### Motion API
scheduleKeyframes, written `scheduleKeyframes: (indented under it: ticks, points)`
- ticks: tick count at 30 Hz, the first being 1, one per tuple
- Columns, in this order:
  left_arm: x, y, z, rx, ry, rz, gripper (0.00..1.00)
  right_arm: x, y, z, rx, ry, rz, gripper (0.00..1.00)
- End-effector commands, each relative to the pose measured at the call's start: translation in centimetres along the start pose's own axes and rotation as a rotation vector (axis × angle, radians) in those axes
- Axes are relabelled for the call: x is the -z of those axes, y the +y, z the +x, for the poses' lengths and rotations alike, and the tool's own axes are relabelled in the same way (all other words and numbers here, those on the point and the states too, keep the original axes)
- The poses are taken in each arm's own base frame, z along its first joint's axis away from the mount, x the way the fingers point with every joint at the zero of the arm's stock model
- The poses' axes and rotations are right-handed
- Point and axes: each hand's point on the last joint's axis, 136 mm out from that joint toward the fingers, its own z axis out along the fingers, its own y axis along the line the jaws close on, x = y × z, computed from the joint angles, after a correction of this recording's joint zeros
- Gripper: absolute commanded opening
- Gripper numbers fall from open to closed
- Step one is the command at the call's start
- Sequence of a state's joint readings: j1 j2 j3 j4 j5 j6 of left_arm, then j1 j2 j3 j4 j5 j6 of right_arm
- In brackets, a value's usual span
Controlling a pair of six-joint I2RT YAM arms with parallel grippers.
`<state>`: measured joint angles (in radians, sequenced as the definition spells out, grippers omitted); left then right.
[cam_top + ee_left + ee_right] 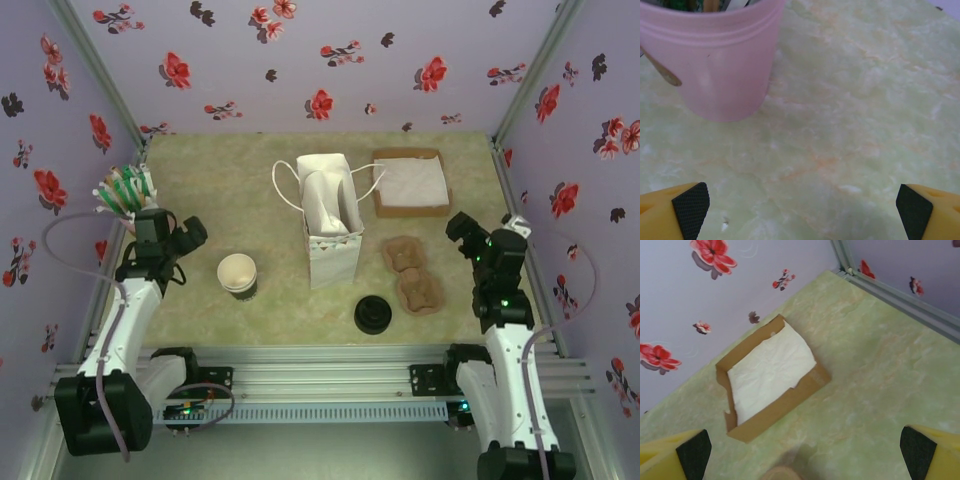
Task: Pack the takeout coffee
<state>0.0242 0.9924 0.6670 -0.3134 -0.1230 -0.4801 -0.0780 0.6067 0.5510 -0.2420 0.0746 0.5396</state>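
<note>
Cup (237,275), lidless, left of paper bag (333,258); black lid (372,314) right of it. Left claw (802,210), right claw (805,452) spread wide, empty.

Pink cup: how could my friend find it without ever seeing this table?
Start at the white paper bag standing mid-table, then look across to the table's left edge. The pink cup sits there, stuffed with green-and-white sticks. The paper cup nearer the bag is cream inside, with nothing sticking out.

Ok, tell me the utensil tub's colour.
The tub is pink; left wrist view shows it best.
</note>
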Motion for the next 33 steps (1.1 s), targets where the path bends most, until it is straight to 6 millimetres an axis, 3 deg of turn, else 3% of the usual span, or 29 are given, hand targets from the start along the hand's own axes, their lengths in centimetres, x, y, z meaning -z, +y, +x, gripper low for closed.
scheduleKeyframes:
  ticks: [1, 9, 16, 23, 31, 33]
  points:
    - [-0.5, 0.6, -0.8, -0.033, -0.066, -0.001, 0.99, 0.3, -0.6, -2.0, 0.037, -0.157, 0.01, 0.99]
    - [-1.7, 1.8, 0.2, -0.096, -0.083, -0.02, 0.99, -1.2, -2.9, -0.4, 0.047, -0.204, 0.062, 0.99]
    - [-2.2, 1.6, 0.1, -0.178, -0.167, 0.016, 0.99, -3.1, -5.0, 1.1, 0.049, -0.218, 0.129, 0.99]
    - [-3.0, -0.7, 2.0, -0.322, -0.272, 0.198, 0.99, -5.5, -7.1, 2.3, 0.086, -0.233, 0.216, 0.99]
    - [-5.0, -1.7, 0.8, -0.316, -0.304, 0.222, 0.99, -9.7, -7.8, 4.3, 0.156, -0.167, 0.244, 0.99]
    - [-5.7, -1.8, 0.7, -0.312, -0.311, 0.224, 0.99, -10.3, -7.1, 4.2, 0.188, -0.142, 0.237, 0.99]
